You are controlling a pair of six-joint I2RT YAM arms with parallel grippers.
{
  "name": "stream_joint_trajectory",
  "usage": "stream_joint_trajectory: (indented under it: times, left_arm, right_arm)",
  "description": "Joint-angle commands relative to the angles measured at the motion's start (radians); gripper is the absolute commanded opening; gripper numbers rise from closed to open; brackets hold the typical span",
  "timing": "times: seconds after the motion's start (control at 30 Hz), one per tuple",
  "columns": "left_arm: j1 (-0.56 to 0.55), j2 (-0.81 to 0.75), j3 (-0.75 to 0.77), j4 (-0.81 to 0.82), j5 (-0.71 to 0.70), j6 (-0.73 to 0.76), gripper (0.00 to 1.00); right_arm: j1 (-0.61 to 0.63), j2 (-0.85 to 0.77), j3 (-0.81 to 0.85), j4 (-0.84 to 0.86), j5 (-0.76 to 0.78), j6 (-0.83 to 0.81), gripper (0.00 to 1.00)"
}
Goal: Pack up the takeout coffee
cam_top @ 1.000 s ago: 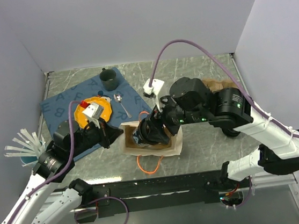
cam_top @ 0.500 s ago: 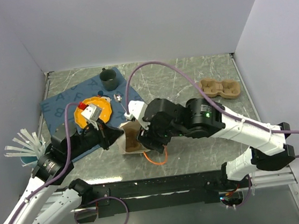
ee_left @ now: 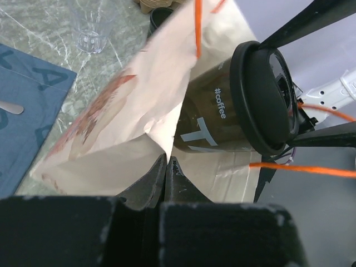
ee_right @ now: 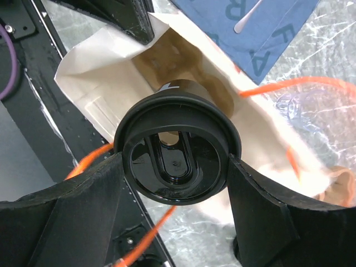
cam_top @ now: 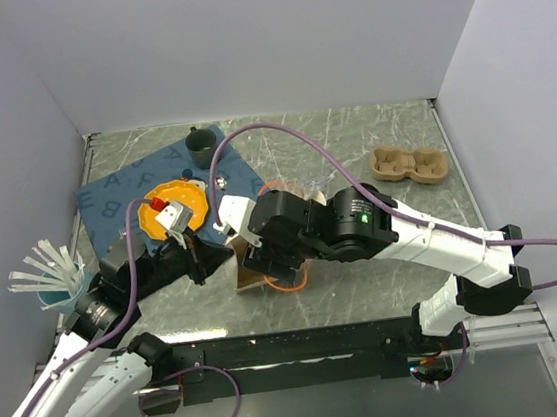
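- The left gripper [ee_left: 167, 167] is clenching its jaws on the rim of a cream paper bag with orange cord handles [ee_left: 122, 117].
- The right gripper [ee_right: 177, 167] is grasping a dark disposable coffee cup with round black plastic lid [ee_left: 214, 119], its jaws set wide around the lid.
- The cup's base is sitting inside the bag's mouth, with the lid outside.
- A brown moulded-pulp two-cup tray [cam_top: 409, 164] is lying well apart.

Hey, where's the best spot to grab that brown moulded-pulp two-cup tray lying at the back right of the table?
The brown moulded-pulp two-cup tray lies flat and apart from everything else; its waist between the two wells is narrowest. Probably pinch it there, coming straight down from above, jaws across the short side.
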Motion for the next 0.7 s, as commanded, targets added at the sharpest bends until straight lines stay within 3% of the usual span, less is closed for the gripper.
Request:
stream_joint_trajectory:
  times: [0.0,0.27,0.67]
  left_arm:
    - [-0.001,-0.007,0.017,0.083,0.035,0.030,0.01]
    - [-0.001,0.005,0.020,0.082,0.032,0.033,0.01]
    - [-0.001,0.012,-0.004,0.157,0.081,0.126,0.01]
  right_arm:
    - [0.009,-0.049,0.004,0.037,0.025,-0.041,0.50]
    - [0.010,0.009,0.191,-0.017,0.045,-0.054,0.49]
    - [0.019,-0.073,-0.120,0.077,0.042,-0.070,0.49]
